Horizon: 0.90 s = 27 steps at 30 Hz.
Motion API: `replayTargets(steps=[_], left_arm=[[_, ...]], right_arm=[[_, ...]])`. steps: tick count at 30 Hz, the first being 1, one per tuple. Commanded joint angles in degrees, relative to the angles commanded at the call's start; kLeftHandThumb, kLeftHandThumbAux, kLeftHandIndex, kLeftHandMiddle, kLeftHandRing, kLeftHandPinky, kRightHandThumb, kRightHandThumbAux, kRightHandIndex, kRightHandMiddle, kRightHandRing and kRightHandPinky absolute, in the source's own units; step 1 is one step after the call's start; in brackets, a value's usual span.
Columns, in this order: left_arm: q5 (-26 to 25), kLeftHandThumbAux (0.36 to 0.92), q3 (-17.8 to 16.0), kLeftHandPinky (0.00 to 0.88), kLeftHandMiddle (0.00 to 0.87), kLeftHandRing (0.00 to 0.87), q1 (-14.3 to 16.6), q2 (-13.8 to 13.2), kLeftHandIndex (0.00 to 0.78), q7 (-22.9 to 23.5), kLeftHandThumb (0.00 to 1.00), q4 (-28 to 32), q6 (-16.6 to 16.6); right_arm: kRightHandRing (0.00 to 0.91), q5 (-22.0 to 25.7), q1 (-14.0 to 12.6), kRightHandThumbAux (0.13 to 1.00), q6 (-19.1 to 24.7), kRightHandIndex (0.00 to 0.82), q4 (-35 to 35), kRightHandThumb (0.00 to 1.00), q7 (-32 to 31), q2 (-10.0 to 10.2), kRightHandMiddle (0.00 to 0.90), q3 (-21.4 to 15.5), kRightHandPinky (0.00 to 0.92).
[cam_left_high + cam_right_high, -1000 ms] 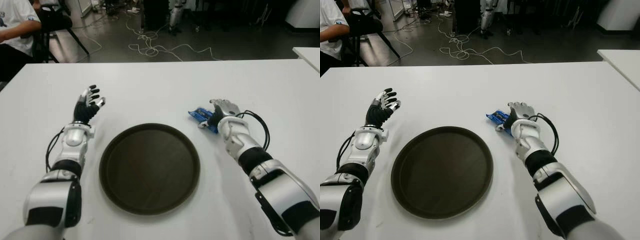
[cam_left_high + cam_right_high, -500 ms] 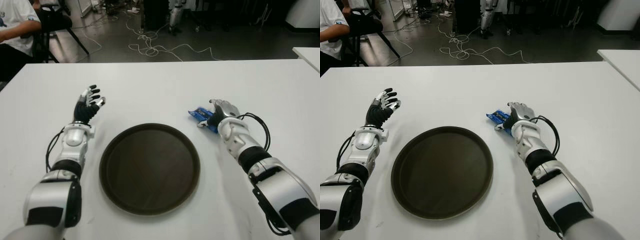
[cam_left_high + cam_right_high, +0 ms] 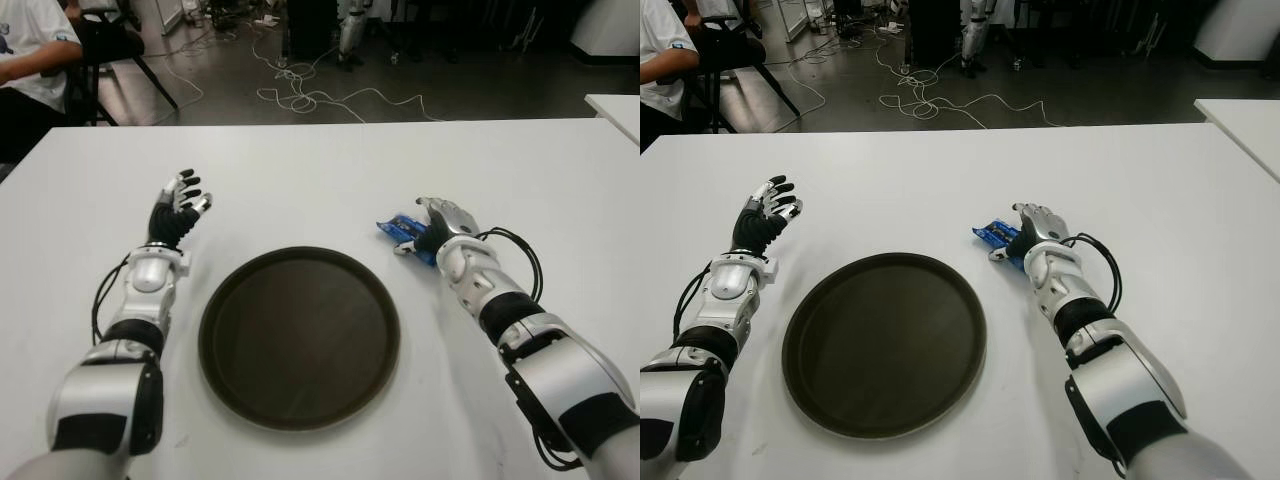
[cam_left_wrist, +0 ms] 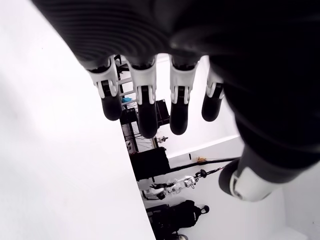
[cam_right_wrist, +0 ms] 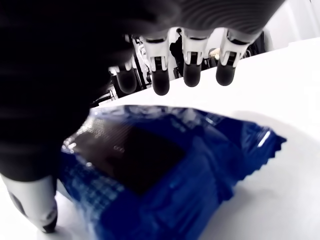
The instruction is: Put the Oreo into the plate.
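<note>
The Oreo [image 3: 399, 230] is a blue packet lying flat on the white table [image 3: 300, 180], just right of the plate's far rim. My right hand [image 3: 440, 218] hovers over its right end. In the right wrist view the fingers [image 5: 192, 65] stretch out above the packet [image 5: 165, 170] and the thumb [image 5: 30, 200] stands beside it, not closed on it. The round dark brown plate [image 3: 299, 337] sits empty at the table's middle. My left hand [image 3: 178, 205] shows left of the plate, fingers spread, holding nothing.
A seated person [image 3: 30, 50] and a chair are beyond the table's far left corner. Cables [image 3: 300, 95] lie on the floor behind the table. The corner of a second white table [image 3: 615, 105] shows at the far right.
My right hand has crept slightly farther over the Oreo packet. The packet, the plate and the left hand have stayed where they were.
</note>
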State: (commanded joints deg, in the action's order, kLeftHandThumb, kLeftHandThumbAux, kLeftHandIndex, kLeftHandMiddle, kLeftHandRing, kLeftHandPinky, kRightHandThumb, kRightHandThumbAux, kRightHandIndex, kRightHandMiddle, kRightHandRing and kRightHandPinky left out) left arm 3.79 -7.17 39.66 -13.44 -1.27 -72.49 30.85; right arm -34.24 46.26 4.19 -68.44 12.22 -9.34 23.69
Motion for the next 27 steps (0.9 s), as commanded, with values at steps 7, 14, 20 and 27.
replayTargets(steps=[7,14,20,27], left_arm=[[-0.05,0.676,0.01,0.099,0.166,0.132,0.07,-0.02,0.120,0.27,0.004,-0.07,-0.39],[-0.03,0.686,-0.01,0.106,0.169,0.141,0.02,0.06,0.116,-0.01,0.003,-0.01,0.13],[-0.12,0.666,-0.05,0.103,0.165,0.134,0.12,0.02,0.115,0.17,0.016,-0.05,-0.43],[-0.09,0.691,-0.02,0.115,0.172,0.136,0.25,0.05,0.137,0.07,0.021,-0.03,-0.88]], right_arm=[[0.058,0.75,0.17,0.706,-0.01,0.068,-0.39,0.000,-0.34,0.25,0.050,-0.09,0.068],[0.058,0.92,0.06,0.712,-0.38,0.077,-0.95,0.000,-0.35,0.25,0.051,0.53,0.070],[0.064,0.84,0.11,0.714,-0.94,0.081,-1.32,0.000,-0.17,0.09,0.057,0.86,0.074],[0.107,1.05,0.02,0.678,-1.76,0.135,-1.21,0.000,-0.56,-0.43,0.110,0.83,0.099]])
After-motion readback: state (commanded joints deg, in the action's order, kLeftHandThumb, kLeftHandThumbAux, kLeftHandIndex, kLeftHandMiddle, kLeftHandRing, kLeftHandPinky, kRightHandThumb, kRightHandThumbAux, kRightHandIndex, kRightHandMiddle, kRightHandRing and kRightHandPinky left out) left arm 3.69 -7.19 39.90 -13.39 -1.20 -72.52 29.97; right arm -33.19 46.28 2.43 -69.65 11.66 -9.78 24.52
